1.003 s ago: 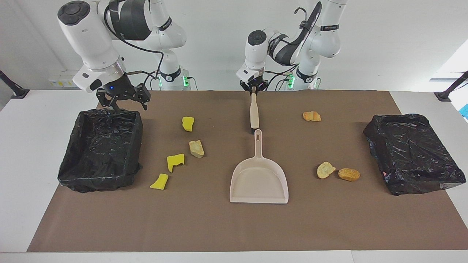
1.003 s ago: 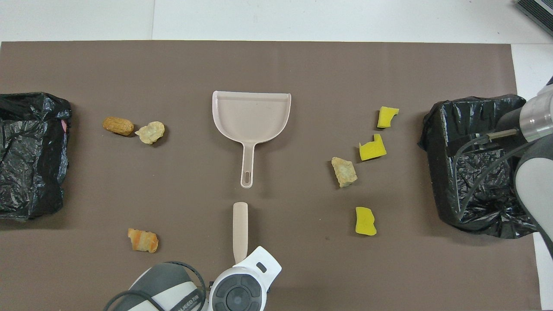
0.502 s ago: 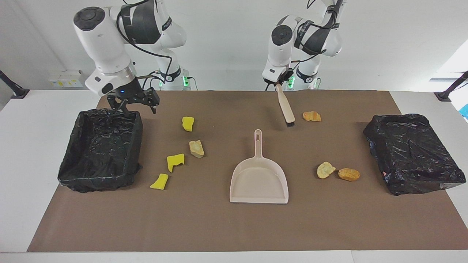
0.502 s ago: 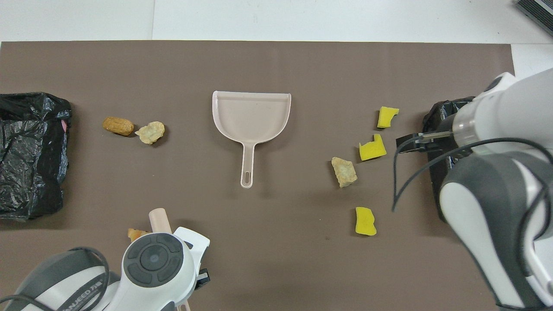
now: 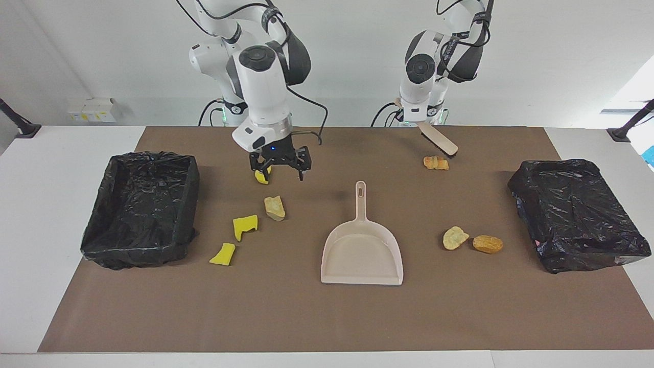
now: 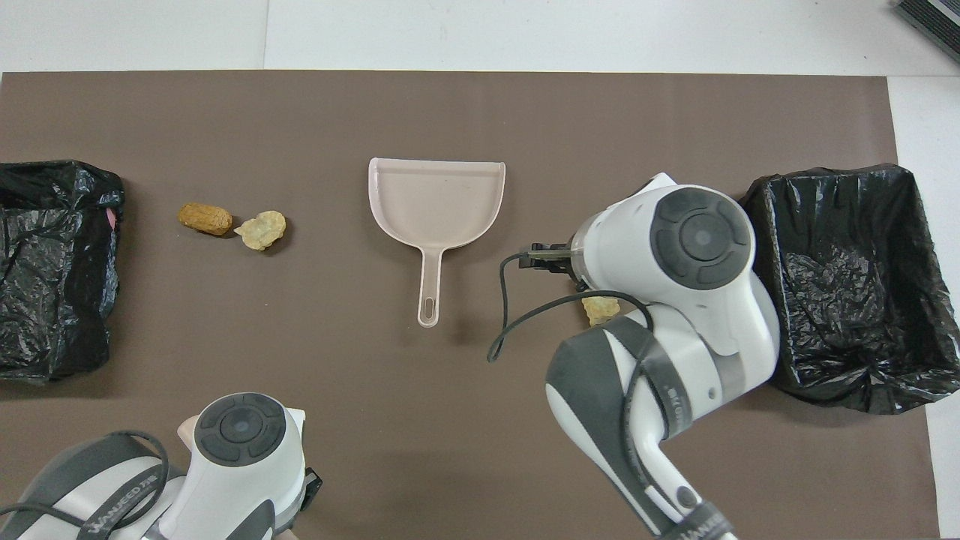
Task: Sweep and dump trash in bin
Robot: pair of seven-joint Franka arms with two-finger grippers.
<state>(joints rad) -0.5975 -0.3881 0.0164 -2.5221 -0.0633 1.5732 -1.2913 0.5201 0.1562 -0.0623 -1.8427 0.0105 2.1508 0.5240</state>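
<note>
Right gripper (image 5: 280, 171) over bare mat (jaws spread).

The left gripper (image 5: 415, 122) holds the brush (image 5: 438, 139) over an orange scrap (image 5: 436, 163).

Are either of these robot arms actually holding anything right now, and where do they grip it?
The left gripper holds the brush by its handle end. The right gripper is open and holds nothing.

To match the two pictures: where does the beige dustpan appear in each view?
Facing view: dustpan low at centre, handle pointing up toward the robots.
Overhead view: dustpan above centre, handle pointing down.
Shared landmark: two tan lumps beside it, toward the left arm's end.
</note>
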